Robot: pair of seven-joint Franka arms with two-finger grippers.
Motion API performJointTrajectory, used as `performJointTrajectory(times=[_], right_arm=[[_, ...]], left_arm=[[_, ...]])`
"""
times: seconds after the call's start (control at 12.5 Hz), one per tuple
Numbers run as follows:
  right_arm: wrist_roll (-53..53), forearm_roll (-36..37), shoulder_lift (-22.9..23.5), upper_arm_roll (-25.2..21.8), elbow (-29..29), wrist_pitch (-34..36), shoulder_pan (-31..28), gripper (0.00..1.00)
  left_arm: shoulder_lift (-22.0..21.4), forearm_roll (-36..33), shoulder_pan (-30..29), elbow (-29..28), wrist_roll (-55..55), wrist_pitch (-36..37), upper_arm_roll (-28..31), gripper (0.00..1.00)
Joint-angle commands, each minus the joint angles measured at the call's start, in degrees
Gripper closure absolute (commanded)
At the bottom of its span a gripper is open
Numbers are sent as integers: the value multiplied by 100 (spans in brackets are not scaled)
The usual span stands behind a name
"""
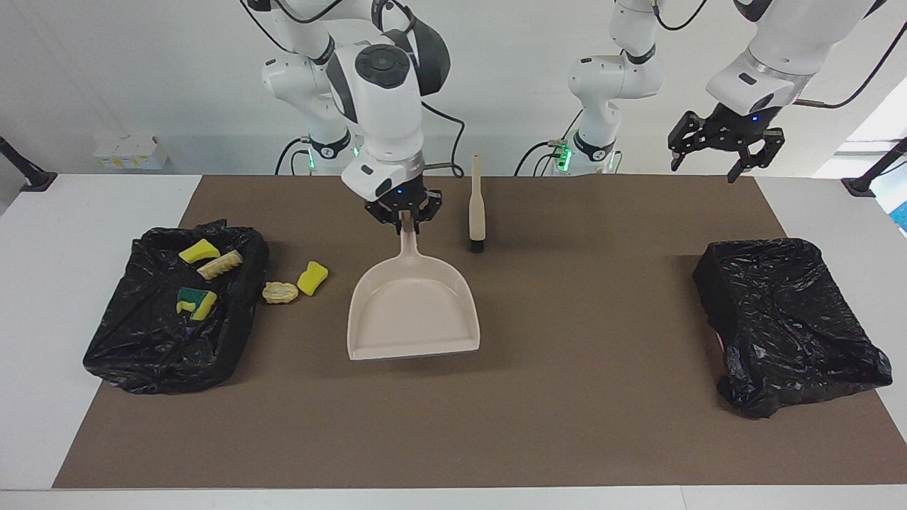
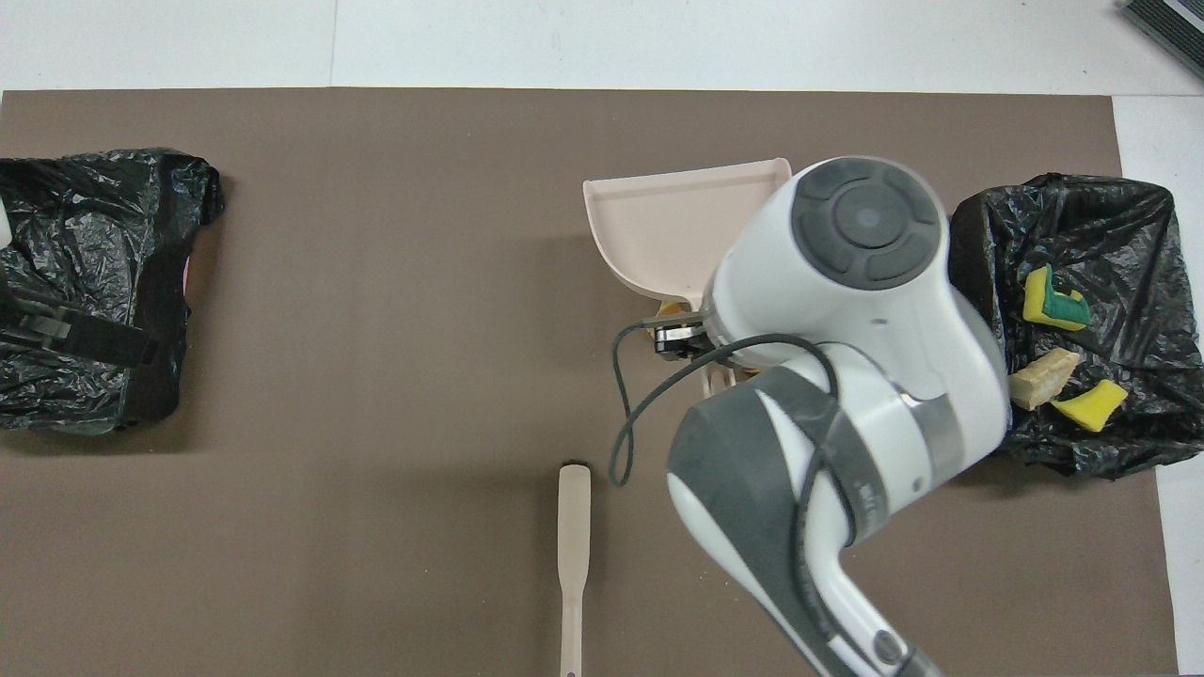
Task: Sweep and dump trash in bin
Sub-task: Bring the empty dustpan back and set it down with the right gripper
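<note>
Facing view – right gripper [image 1: 404, 216] clamps dustpan [image 1: 413, 309] handle, arm bent over mid-table

Both arms have glossy white shells with dark grey joint bands and round grey caps. Black cables loop along them. Each black hand carries a small blue light, and green lights glow at the bases.

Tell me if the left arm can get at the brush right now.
Probably yes. The brush lies free on the mat, bare toward the left claw, which hangs open and empty. The right claw, holding the dustpan, sits close beside it though.
</note>
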State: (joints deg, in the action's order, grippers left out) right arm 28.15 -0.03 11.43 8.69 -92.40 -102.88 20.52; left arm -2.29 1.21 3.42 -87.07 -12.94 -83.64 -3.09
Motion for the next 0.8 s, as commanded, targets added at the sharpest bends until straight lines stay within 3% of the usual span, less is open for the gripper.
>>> performJointTrajectory(times=[0.0,0.72], right_arm=[[357,-120,262,-34,46,-355,310,100],[1702,-120,1493,-34,187,-1656,1103,100]], left_arm=[[-132,-103,-60,-152,-42,-21,-34,0],[-149,-103,-60,-179,-103,-3,-34,0]])
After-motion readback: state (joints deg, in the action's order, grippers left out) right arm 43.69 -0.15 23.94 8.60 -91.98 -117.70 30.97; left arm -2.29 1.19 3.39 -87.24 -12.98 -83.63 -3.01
